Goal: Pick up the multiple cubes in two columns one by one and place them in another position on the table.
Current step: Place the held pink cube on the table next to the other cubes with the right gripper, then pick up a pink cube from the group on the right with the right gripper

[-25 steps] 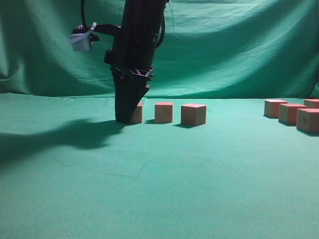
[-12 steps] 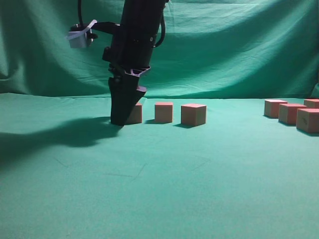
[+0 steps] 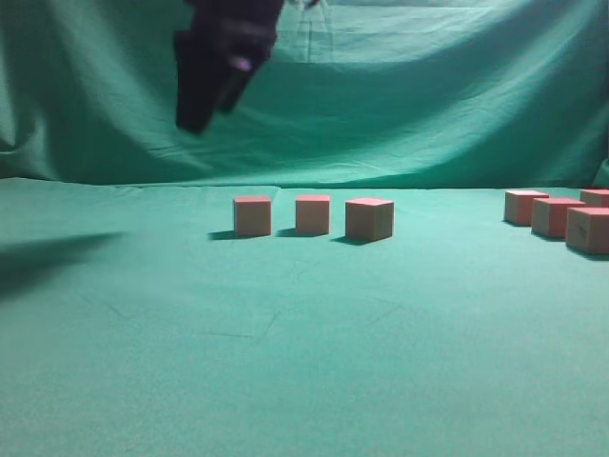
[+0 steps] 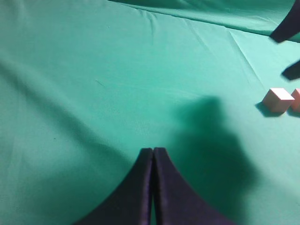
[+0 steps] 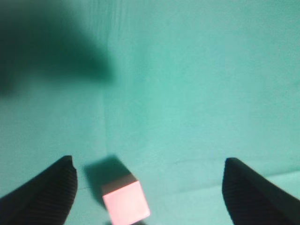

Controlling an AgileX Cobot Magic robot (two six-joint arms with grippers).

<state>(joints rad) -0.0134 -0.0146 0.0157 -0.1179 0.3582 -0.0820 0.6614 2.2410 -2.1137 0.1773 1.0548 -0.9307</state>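
Cubes: the leftmost one of the near row point(image 3: 252, 215) was freed. A second earlier the right gripper point(image 3: 211, 86) stood down around it on the table point(image 3: 304, 362); half a second earlier it was tilting away; it then hung high above and a little left of that cube, blurred with motion. In the right wrist view the two fingers point(image 5: 44, 194) were spread wide with nothing between them, and one cube point(image 5: 125, 202) lay on the cloth below, nearer the left finger, touching neither.

My read: that placement was done. Three cubes stood in a line below and right of the gripper: the freed one, a middle one point(image 3: 312, 213) and a right one point(image 3: 369, 218). The next job was probably a trip to the group far off to the right point(image 3: 557, 216).

Left gripper point(image 4: 153, 187) sat idle, fingers pressed together, empty, over bare cloth; a cube point(image 4: 278, 100) lay well ahead and to its right.

Poorly seen:
- Right gripper's fingertips smeared in the exterior view, spread not readable there.
- Right-hand group cut by the frame edge; I made out about four, the full count was unknowable.
- Dark shapes at the top right of the left wrist view were likely the other arm, not certain.
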